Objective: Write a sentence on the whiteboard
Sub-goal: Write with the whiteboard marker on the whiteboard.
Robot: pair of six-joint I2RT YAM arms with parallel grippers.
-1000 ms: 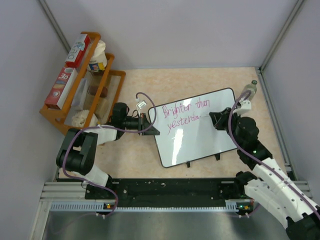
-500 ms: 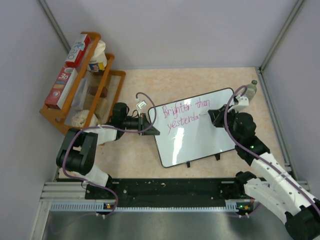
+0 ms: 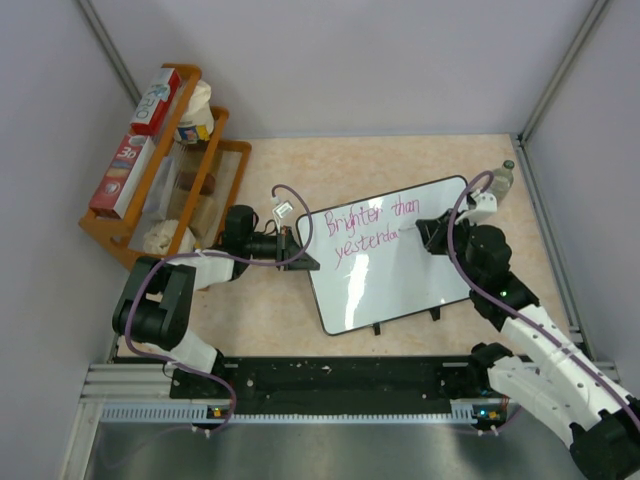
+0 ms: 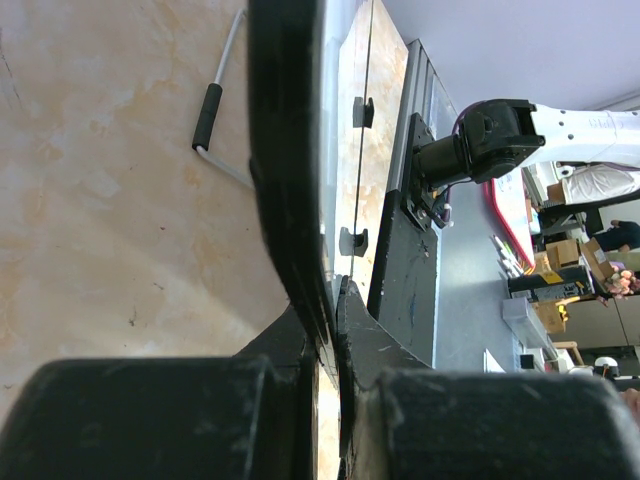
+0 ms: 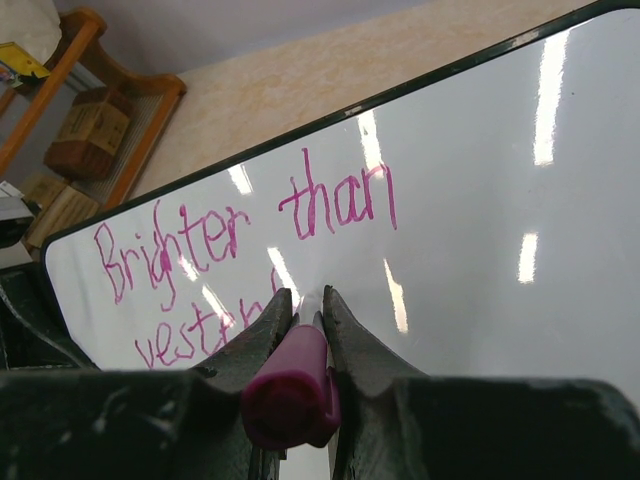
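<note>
The pale, speckled bench (image 3: 270, 310) takes up most of the floor of the booth. The whiteboard (image 3: 400, 285) lies in the middle of it, skewed, with its small black feet on the long edge nearest the arms' bases. Off to the far left a wooden rack (image 3: 105, 240) stands at an angle, with boxes (image 3: 122, 175) lying on its outer shelf.

The left arm reaches in low from the left. The left tool (image 3: 299, 250) is pinched on the board's short left edge, and from its own camera the two fingers (image 4: 300, 340) are shut tight on the thin black frame (image 4: 285, 150), seen edge-on.

The right arm comes in from the right, and the right tool (image 3: 426, 237) sits over the board's upper right part, clamped narrow around a marker (image 5: 290, 385) with a magenta body.

The sentence (image 3: 365, 230) runs in pink handwriting across the top of the board. The first line reads "Brighter than" (image 5: 240, 230). The second reads as far as "yesterda", right up to the marker hand. I cannot make out whether the tip is touching the board.

A small bottle (image 3: 503, 178) stands just beyond the board's far right corner.
</note>
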